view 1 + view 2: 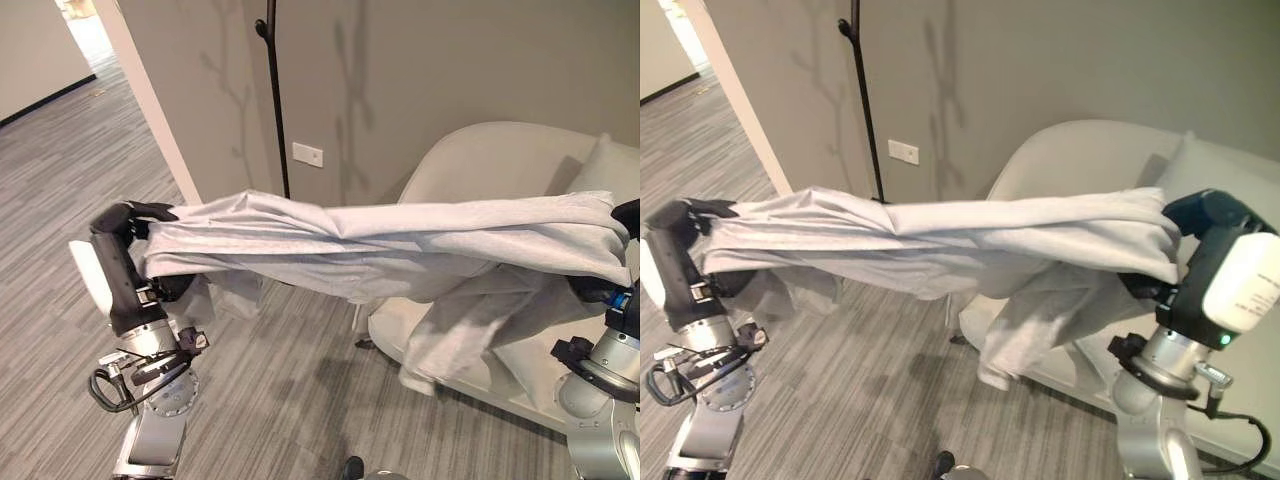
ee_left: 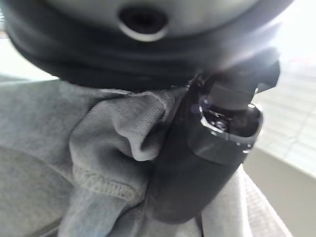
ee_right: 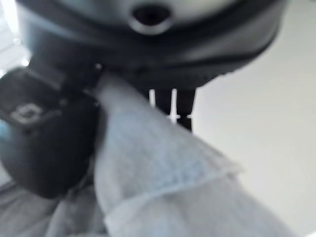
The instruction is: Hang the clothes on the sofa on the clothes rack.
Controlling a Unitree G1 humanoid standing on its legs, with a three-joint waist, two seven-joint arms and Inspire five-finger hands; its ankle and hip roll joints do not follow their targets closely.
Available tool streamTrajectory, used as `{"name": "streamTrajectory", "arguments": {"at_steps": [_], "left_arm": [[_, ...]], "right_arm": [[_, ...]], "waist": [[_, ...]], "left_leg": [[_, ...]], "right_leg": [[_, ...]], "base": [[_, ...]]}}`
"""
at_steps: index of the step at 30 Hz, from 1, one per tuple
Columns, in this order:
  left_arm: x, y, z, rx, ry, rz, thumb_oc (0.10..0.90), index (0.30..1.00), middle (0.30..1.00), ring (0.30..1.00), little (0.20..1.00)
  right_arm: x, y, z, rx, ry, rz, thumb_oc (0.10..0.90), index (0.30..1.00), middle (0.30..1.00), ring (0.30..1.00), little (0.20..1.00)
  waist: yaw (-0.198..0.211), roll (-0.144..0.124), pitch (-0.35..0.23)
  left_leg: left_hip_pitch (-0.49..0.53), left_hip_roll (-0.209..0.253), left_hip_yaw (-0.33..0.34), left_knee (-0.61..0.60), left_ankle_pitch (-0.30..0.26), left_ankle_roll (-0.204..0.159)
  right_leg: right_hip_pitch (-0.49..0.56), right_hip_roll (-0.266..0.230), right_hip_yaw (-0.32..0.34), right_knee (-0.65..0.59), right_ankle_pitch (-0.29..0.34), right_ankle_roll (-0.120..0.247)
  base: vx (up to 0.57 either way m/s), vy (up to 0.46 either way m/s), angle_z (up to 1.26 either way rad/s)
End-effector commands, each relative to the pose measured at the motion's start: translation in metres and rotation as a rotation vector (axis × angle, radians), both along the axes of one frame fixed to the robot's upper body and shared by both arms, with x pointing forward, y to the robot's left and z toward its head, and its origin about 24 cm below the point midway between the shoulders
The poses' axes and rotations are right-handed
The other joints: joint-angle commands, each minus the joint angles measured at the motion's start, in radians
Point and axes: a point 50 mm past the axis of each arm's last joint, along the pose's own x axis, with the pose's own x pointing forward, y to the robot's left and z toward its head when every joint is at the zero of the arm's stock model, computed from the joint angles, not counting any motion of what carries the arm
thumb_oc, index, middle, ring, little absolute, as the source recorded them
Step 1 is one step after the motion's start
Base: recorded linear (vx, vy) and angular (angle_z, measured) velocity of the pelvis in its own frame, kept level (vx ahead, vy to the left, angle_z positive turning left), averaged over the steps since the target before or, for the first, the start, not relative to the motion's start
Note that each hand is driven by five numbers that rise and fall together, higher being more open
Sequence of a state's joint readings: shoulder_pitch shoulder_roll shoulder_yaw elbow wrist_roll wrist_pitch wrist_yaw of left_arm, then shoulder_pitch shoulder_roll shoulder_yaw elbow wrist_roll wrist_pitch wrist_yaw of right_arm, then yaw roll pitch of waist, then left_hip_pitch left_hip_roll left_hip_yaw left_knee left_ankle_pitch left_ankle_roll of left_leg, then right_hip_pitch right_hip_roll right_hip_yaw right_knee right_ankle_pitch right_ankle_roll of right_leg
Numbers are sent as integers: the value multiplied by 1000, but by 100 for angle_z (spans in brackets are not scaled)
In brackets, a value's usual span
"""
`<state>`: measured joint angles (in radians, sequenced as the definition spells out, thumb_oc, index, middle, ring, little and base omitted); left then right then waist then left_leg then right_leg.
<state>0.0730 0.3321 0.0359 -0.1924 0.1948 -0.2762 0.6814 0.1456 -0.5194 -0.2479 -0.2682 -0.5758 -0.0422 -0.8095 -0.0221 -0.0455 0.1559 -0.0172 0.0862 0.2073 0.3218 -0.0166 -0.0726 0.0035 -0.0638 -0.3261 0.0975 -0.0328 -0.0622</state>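
We pinch the garment with left hand and right hand; its hanging folds may snag the sofa.

A soft, matt grey knitted cloth with stitched hems is seen in the garment. The sofa is covered in smooth, pale matt upholstery. The clothes rack is made of thin black metal. The floor is laid with grey, streaked, carpet of low sheen
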Motion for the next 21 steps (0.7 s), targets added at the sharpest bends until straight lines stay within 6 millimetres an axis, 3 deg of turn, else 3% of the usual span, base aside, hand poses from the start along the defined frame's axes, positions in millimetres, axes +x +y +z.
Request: {"name": "streamTrajectory", "arguments": {"at_steps": [1, 2, 3, 5, 6, 8, 9, 11, 12, 16, 18, 19, 21], "left_arm": [[1, 1, 41, 32, -217, -61, 400, 300, 300, 300, 300], [0, 1, 41, 32, -216, -60, 400, 300, 300, 300, 300], [1, -1, 41, 21, -210, -76, 400, 300, 300, 300, 300], [1, -1, 40, 21, -209, -78, 400, 300, 300, 300, 300], [3, -4, 40, 20, -214, -83, 400, 300, 300, 300, 300], [4, -6, 40, 13, -217, -88, 400, 300, 300, 300, 300], [6, -9, 42, 23, -226, -93, 400, 300, 300, 300, 300], [7, -10, 42, 40, -223, -97, 400, 300, 300, 300, 300], [7, -11, 41, 76, -208, -109, 400, 300, 300, 300, 300], [7, -6, 45, 109, -210, -91, 400, 300, 300, 300, 300], [8, 2, 49, 137, -218, -40, 400, 300, 300, 300, 300], [9, 13, 49, 133, -219, 35, 400, 300, 300, 300, 300], [9, 18, 49, 138, -216, 64, 400, 300, 300, 300, 300]], "right_arm": [[4, 1, 37, -24, -190, 76, 400, 300, 300, 300, 300], [4, 1, 37, -23, -189, 78, 400, 300, 300, 300, 300], [9, 6, 35, -10, -166, 128, 400, 300, 300, 300, 300], [12, 8, 34, -10, -153, 150, 400, 300, 300, 300, 300], [14, 10, 31, -10, -128, 176, 400, 300, 300, 300, 300], [14, 8, 28, 1, -114, 173, 400, 300, 300, 300, 300], [13, 7, 27, 16, -113, 180, 400, 300, 300, 300, 300], [13, 6, 26, 21, -104, 177, 400, 300, 300, 300, 300], [10, 3, 23, 27, -91, 159, 400, 300, 300, 300, 300], [10, 2, 19, 43, -61, 143, 400, 300, 300, 300, 300], [14, 3, 18, 44, -54, 130, 400, 300, 300, 300, 300], [21, 7, 18, 52, -53, 137, 400, 300, 300, 300, 300], [25, 9, 18, 54, -42, 148, 400, 300, 300, 300, 300]], "waist": [[-22, -36, -48], [-22, -36, -50], [-15, -37, -57], [-9, -35, -60], [2, -21, -61], [4, -11, -59], [7, 6, -60], [4, 16, -69], [-3, 26, -86], [-1, 2, -106], [2, -10, -114], [11, -20, -117], [18, -27, -115]], "left_leg": [[-59, 67, 39, 85, -68, -11], [-56, 67, 42, 80, -68, -10], [-32, 86, 17, -28, -90, -4], [-19, 88, -9, -127, -44, -10], [-34, 131, -87, -252, 43, -41], [-42, 170, -122, -341, 117, -74], [-46, 189, -155, -387, 151, -103], [-29, 187, -151, -399, 127, -107], [-19, 169, -143, -388, 113, -102], [-7, 103, -119, -365, 63, -67], [18, 61, -92, -387, 45, -33], [48, 17, -71, -409, 26, 2], [62, -3, -57, -409, 7, 21]], "right_leg": [[103, -14, 62, -147, 0, 104], [104, -15, 63, -149, 0, 105], [108, -26, 77, -149, -7, 119], [102, -32, 86, -148, -5, 125], [111, -41, 110, -147, -19, 138], [124, -51, 121, -147, -34, 149], [154, -71, 138, -153, -45, 172], [161, -80, 140, -155, -45, 183], [168, -108, 142, -156, -35, 200], [162, -172, 159, -132, -17, 226], [137, -209, 171, -98, -3, 242], [101, -243, 182, -34, 12, 250], [78, -259, 188, 17, 20, 254]], "base": [[65, 46, 7], [182, 183, 21], [168, 215, 12], [146, 240, -26], [150, 245, -48], [255, 372, -50], [290, 461, -45], [202, 369, -29], [165, 363, -22], [158, 288, -8], [102, 388, 8], [96, 450, 13], [43, 235, -17]]}}
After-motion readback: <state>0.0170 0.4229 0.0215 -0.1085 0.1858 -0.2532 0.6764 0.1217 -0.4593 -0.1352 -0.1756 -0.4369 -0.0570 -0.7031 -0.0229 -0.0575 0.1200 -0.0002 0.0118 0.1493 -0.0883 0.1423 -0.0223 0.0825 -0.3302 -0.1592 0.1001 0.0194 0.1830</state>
